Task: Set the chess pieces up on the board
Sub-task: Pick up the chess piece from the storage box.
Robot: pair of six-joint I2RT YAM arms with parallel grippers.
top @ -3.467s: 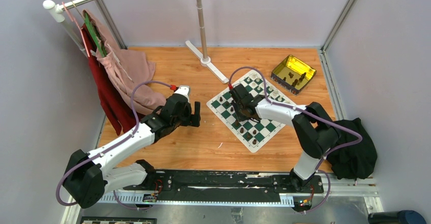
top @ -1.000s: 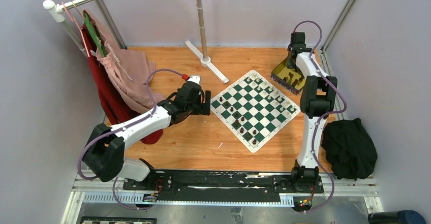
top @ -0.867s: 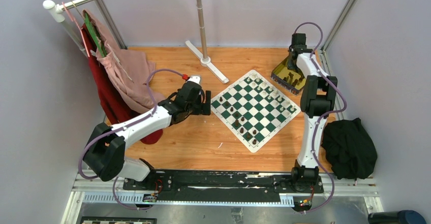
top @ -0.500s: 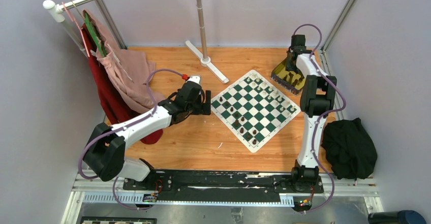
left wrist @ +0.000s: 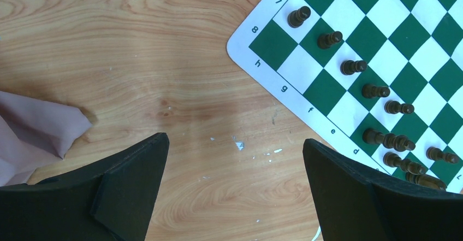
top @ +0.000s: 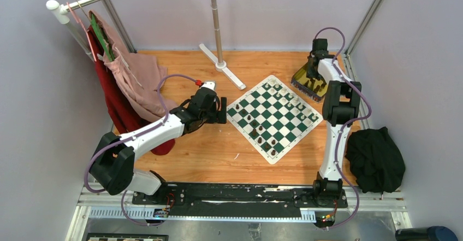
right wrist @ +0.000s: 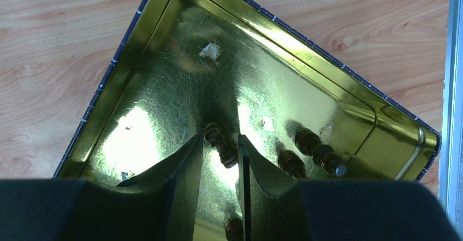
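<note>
The board (top: pixel 273 118) lies on the wooden table, with dark brown chess pieces (left wrist: pixel 354 66) along its near-left edge and white ones (top: pixel 284 96) at its far side. My right gripper (right wrist: pixel 220 137) reaches down into the gold tin (right wrist: pixel 164 44). Its jaws stand narrow, closing on a dark chess piece (right wrist: pixel 225 152) that lies between the fingers. Other dark pieces (right wrist: pixel 314 151) lie loose in the tin beside it. My left gripper (left wrist: pixel 235 140) hangs open over bare wood just left of the board's corner, holding nothing. From above, the right gripper (top: pixel 311 78) covers part of the tin (top: pixel 300 80).
Pink and red garments (top: pixel 131 77) hang from a rack at the left, and a corner of pink cloth (left wrist: pixel 33 131) lies near my left fingers. A pole stand's base (top: pixel 221 66) sits behind the board. A black cloth (top: pixel 377 159) lies at the right edge.
Earlier the right gripper was over the board; now it is in the tin, dipped a little lower over the last second. The left arm has stretched toward the board's left corner and stays still.
</note>
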